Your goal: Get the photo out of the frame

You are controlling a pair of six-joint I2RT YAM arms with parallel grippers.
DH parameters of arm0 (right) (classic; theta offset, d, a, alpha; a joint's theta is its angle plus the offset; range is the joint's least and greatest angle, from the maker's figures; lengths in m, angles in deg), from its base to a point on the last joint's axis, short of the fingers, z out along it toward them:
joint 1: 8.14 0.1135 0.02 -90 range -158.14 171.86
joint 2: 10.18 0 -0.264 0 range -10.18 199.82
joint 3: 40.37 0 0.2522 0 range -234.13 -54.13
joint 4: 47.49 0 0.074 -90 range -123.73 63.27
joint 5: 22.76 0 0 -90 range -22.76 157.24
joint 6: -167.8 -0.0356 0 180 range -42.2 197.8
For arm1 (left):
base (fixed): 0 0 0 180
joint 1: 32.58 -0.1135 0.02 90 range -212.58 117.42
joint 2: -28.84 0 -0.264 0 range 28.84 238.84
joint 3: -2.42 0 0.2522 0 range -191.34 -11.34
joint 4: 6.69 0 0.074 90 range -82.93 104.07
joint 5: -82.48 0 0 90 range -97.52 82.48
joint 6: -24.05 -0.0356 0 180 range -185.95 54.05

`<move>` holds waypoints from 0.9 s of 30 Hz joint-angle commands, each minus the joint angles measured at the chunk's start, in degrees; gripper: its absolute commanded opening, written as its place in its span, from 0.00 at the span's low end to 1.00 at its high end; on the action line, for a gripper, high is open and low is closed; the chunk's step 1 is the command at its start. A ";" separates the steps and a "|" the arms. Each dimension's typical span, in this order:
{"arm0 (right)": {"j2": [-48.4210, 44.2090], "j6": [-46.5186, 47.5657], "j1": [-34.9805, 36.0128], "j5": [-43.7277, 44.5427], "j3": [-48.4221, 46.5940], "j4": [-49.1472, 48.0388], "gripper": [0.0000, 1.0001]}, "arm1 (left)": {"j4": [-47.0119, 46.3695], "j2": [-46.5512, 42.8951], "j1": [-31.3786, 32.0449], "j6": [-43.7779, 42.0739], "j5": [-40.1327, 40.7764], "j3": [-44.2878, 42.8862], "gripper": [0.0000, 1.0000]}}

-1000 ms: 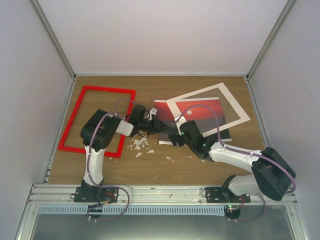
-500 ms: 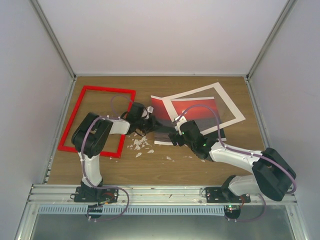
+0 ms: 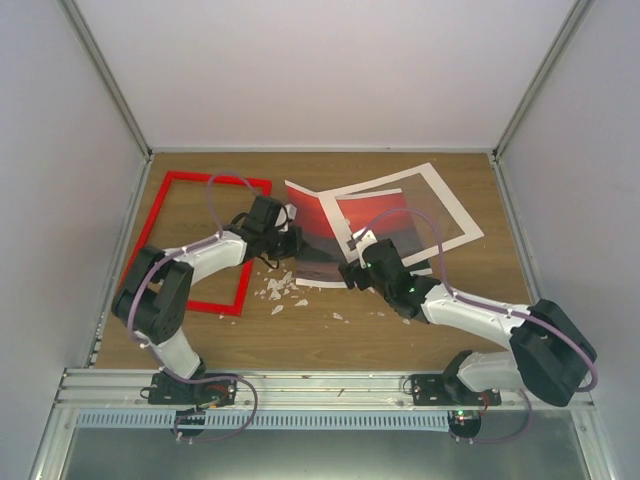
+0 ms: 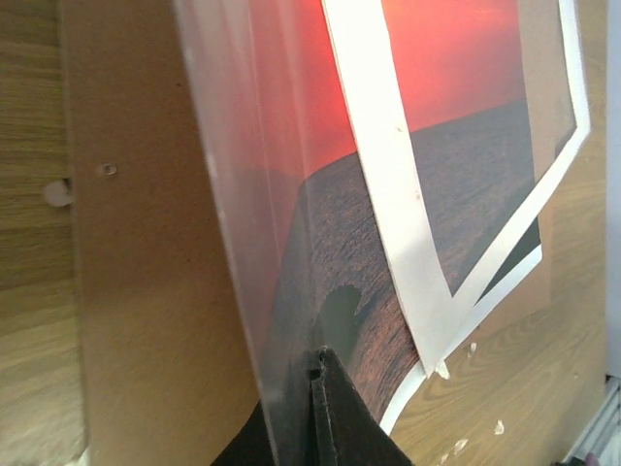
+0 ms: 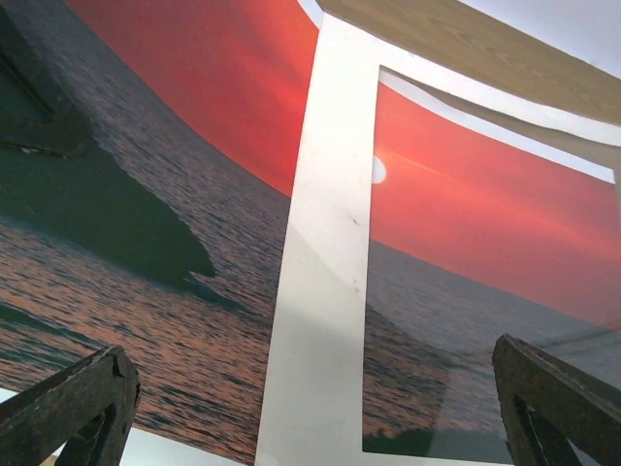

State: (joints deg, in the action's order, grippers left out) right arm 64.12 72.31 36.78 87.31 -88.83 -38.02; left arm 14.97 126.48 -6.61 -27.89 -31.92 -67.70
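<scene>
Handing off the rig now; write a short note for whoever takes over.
Left gripper: shut on the raised left edge of the red sunset photo print.
Right gripper: open, low over the print.
Thin red rectangular frame: flat on the table, left, empty.
White mat border: askew across the print.
Done: print out of frame.
To do: probably slide it clear of the mat, release.

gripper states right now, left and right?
Left gripper: jaws shut on the raised edge of the red sunset photo print.
Right gripper: jaws open, holding nothing.
</scene>
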 commanded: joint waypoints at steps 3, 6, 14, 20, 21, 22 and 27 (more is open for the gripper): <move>-1.92 -1.19 -0.50 0.99 0.87 -0.97 1.00 | 11.62 -7.32 -0.62 -6.51 8.64 -3.97 0.00; -2.33 -1.22 -0.52 0.88 0.95 -0.95 0.99 | 16.48 -10.14 -0.74 -8.63 11.76 -5.70 0.00; -4.19 -1.41 -0.45 0.75 1.21 -0.72 1.00 | 27.63 -18.86 -1.73 -13.06 19.71 -8.70 0.00; -4.56 -1.58 -0.45 0.42 0.62 -0.24 1.00 | 36.09 -24.87 -3.24 -16.33 25.19 -13.11 0.00; -4.59 -1.62 -0.44 0.45 0.52 -0.12 1.00 | 37.29 -25.76 -3.64 -16.88 26.25 -14.02 0.00; -4.60 -1.62 -0.45 0.46 0.39 -0.06 1.00 | 38.49 -26.44 -3.99 -17.55 27.02 -14.95 0.00; -4.52 -1.54 -0.46 0.40 -0.09 0.14 1.00 | 43.06 -28.86 -4.91 -20.40 32.04 -20.40 0.00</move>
State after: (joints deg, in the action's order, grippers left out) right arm 60.63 71.70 36.72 87.31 -88.20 -37.67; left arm 53.79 99.84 -10.85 -44.67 -5.87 -83.87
